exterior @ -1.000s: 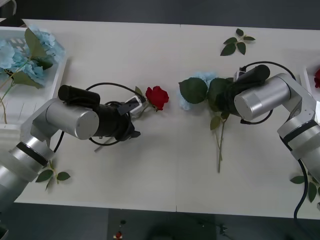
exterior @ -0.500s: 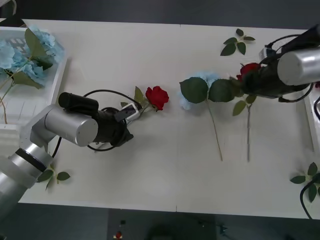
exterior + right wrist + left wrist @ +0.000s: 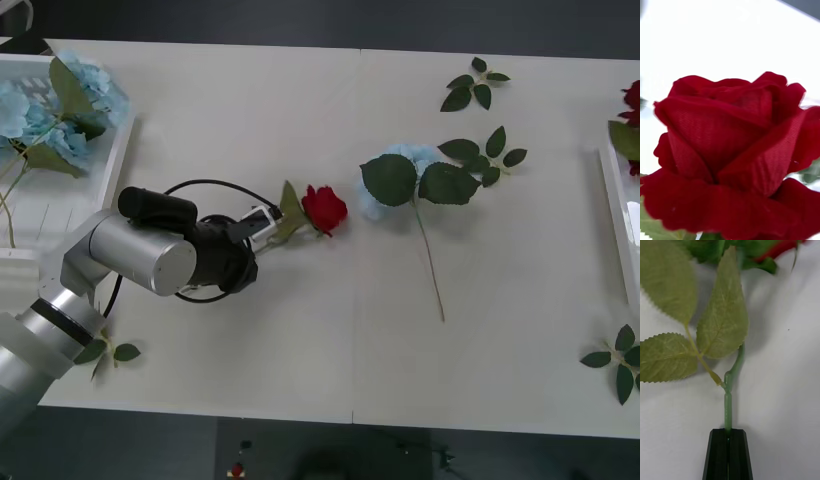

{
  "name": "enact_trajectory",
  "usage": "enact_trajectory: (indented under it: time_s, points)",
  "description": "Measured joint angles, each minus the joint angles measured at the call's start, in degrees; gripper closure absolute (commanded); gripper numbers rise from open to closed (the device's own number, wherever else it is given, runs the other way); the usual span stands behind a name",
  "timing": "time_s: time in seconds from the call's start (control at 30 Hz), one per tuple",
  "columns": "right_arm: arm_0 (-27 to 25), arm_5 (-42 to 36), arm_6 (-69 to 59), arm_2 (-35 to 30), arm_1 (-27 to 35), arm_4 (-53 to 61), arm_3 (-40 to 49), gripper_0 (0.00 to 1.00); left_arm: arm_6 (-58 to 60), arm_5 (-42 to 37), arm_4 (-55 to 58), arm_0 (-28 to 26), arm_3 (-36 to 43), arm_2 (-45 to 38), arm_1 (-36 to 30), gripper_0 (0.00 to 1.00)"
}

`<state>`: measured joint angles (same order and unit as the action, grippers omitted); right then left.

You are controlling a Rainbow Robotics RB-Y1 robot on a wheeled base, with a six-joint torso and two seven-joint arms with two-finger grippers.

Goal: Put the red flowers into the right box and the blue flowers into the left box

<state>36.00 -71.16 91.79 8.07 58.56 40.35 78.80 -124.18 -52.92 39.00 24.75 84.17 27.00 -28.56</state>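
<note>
The left gripper (image 3: 728,450) is clenching the rose stem (image 3: 727,408), bloom (image 3: 324,208) ahead of its jaws; carrying it across the counter (image 3: 300,330) toward the right box (image 3: 618,215) looks next. The right jaws' state: shut.

**Flowers across the table**

On the table (image 3: 300,330), a rose (image 3: 324,208) lies centre-left, a hydrangea (image 3: 405,180) just at its 3 o'clock. More hydrangeas (image 3: 45,110) lie in the left box (image 3: 112,160) at 10 o'clock; the right box (image 3: 612,215) sits at 3 o'clock.
</note>
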Motion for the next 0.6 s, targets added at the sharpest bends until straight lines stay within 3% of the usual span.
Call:
enact_trajectory:
  time_s: [0.23, 0.37, 0.53, 0.57, 0.6]
  points:
    - [0.0, 11.5, 6.9, 0.0, 6.1, 1.9, -13.2, 1.0, 1.6, 0.1, -0.3, 0.0, 0.0, 0.0, 0.0, 1.0]
    - [0.0, 12.7, 8.4, 0.0, 6.4, 0.3, -18.0, 1.0, 1.6, 1.8, 0.5, 0.0, -0.2, -0.1, 0.0, 1.0]
    - [0.0, 12.8, 8.4, 0.0, 6.4, -1.6, -20.4, 0.98, 1.6, 2.3, 10.0, 0.0, -0.1, -5.0, 0.1, 1.0]
    - [0.0, 13.1, 8.4, 0.0, 6.4, -1.6, -20.6, 0.88, 1.6, 2.3, 12.1, -0.1, 0.0, -6.5, 0.1, 1.0]
    - [0.0, 13.5, 8.4, 0.0, 6.4, -1.5, -20.8, 0.34, 1.6, 2.3, 14.1, -0.1, 0.2, -8.0, 0.1, 1.0]
